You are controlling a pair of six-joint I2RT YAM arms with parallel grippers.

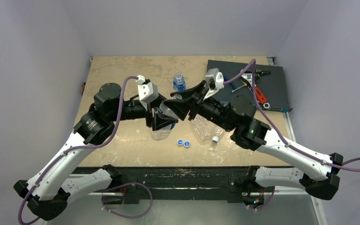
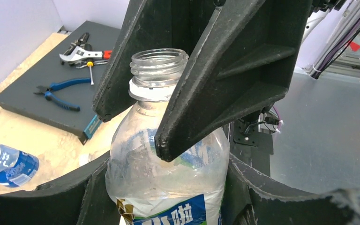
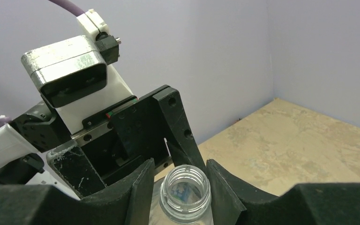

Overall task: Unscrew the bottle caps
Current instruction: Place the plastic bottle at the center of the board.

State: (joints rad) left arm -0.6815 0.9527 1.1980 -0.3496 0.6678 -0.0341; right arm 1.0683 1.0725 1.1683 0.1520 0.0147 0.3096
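**Holding an uncapped labelled bottle between both grippers**

Top view, left of centre: left gripper (image 1: pixel 161 123) has its jaws clamped on the body of the labelled bottle (image 1: pixel 159 133), which is tilted, neck toward upper right. Left wrist view shows the same thing, with the black fingers (image 2: pixel 93 197) pressed to both sides of the body low in the frame and the blue-and-white label between them. The neck is bare: threads (image 2: pixel 159 63) are showing, the white ring (image 2: pixel 145 91) sits below them, and no cap is on.

Just above centre, the standing bottle (image 1: pixel 179 83) is upright on the table (image 1: pixel 122 75), with no cap on. It stands apart from both grippers.

Below centre, two loose blue caps (image 1: pixel 184 142) lie side by side on the table, near the front edge and just right of the held bottle.

Centre: right gripper (image 1: pixel 177 107) meets the held bottle at its neck. In the right wrist view the open mouth (image 3: pixel 185 192) sits between the two fingers (image 3: pixel 138 197), so the jaws are closed in on the bare neck. Contact looks tight on the right side and is less clear on the left.

Right of the loose caps, the crinkled bottle (image 1: pixel 204 129) lies on its side, unlabelled, partly under the right arm. Its white cap (image 1: pixel 214 139) is on and points toward the front edge.

Upper right: a dark mat (image 1: pixel 274 89) holds tools (image 1: pixel 255 86). The left wrist view shows a wrench (image 2: pixel 77 54), blue-handled pliers (image 2: pixel 58 89) and a small screwdriver (image 2: pixel 90 70).
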